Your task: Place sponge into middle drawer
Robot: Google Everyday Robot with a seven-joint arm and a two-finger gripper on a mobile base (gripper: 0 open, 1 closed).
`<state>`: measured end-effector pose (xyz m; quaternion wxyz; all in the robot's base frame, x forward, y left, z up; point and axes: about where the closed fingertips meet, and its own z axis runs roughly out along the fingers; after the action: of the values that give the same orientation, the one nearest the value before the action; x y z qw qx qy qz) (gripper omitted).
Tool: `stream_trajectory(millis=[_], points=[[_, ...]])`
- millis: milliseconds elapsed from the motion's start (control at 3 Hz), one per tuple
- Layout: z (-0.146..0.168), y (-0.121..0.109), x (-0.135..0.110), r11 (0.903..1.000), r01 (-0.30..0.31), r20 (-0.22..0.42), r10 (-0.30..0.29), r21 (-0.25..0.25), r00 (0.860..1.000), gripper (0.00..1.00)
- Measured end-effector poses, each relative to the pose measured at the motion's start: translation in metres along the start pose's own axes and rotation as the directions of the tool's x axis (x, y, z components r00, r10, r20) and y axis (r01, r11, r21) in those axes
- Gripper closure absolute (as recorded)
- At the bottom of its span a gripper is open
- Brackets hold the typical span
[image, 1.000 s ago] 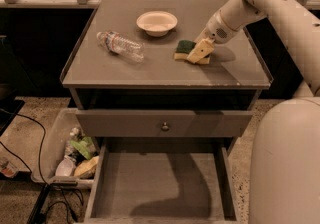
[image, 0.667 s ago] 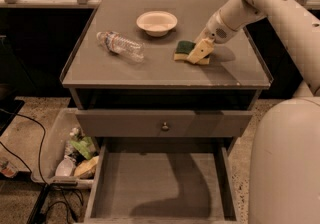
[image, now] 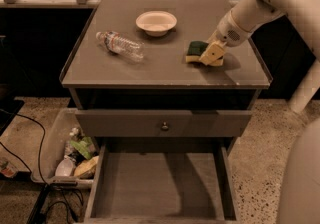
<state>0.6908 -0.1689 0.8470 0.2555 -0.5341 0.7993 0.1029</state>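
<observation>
Sitting, by the look of it, at step 2 of 2: having taken hold of the sponge (image: 196,51), with it already being carried toward the middle drawer (image: 150,188).

Reaching in from the right and lifting with the pincer (image: 212,54) at the sponge's right end, touching or overlapping it there. Clamped on the foam.

Held just above the desk (image: 150,70), toward its right side: green layer facing the back, pale yellow facing the front, right of the white bowl (image: 156,22) and well apart from the plastic bottle (image: 120,45).

Standing pulled out low in front, beneath the closed drawer front (image: 125,124): the target.

Calling next, probably, for swinging out past the desk's front edge, then lowering over the drawer floor before releasing.
</observation>
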Motion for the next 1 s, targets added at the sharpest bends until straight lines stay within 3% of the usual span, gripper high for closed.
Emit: stream_trajectory(millis=[667,1000], points=[[-0.071,0.086,0.027,0.9959,-0.037,-0.018,0.039,0.083,0.999,1.0],[-0.075,0.137,0.049,0.9946,-0.069,0.002,0.069,0.078,0.998,1.0]])
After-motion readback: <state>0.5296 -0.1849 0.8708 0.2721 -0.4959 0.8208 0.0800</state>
